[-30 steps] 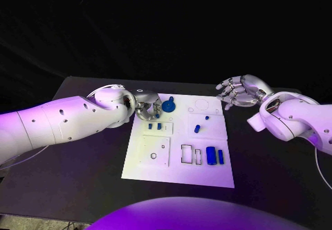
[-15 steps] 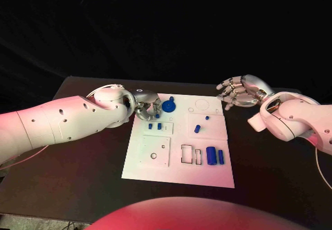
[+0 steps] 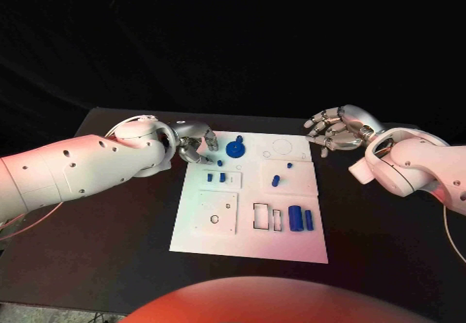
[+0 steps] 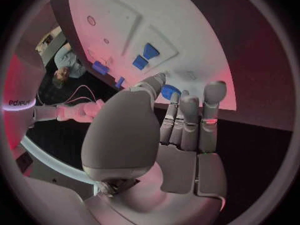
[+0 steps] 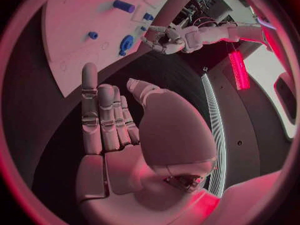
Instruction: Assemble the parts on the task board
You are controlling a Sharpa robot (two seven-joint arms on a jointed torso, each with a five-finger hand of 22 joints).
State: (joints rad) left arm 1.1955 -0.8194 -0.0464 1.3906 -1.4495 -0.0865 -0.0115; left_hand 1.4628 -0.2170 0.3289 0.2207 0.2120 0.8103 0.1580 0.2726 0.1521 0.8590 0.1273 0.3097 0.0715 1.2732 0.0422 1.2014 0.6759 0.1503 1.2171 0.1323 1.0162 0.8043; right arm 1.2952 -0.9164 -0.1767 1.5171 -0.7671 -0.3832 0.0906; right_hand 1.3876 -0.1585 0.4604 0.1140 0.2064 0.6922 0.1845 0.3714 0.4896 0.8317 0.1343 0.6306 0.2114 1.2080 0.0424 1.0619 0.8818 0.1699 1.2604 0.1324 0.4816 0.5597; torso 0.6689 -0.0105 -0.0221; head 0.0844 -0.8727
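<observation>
Worrying mostly about the left hand [image 3: 197,145] clipping the round blue part [image 3: 236,147] sitting just beside it near the far left corner of the task board [image 3: 250,247]. Coming in from the side with fingers this loose, probably nudging it across the white plate instead of getting around it, or knocking into the small blue pegs [image 3: 217,177] standing right below. Also risking a push on the board itself, what with hovering right over its edge. Pose-wise: reaching in from the left, palm turned toward the board, fingers [image 4: 187,112] bent and side by side with the thumb set apart, holding nothing. Seeing the round part just past the fingertips from the left wrist camera, near but apparently not touching. Moving across the middle: a couple more small blue pieces [image 3: 277,180] lying in the right-hand panel, and two blue cylinders [image 3: 301,218] lying by the slots nearer the robot, all sitting untouched. Over on the right: keeping the right hand [image 3: 333,131] raised off the far right corner of the board, well apart from every part, fingers spread and half curled, gripping nothing. Not expecting trouble there unless swinging in while the left is working.
</observation>
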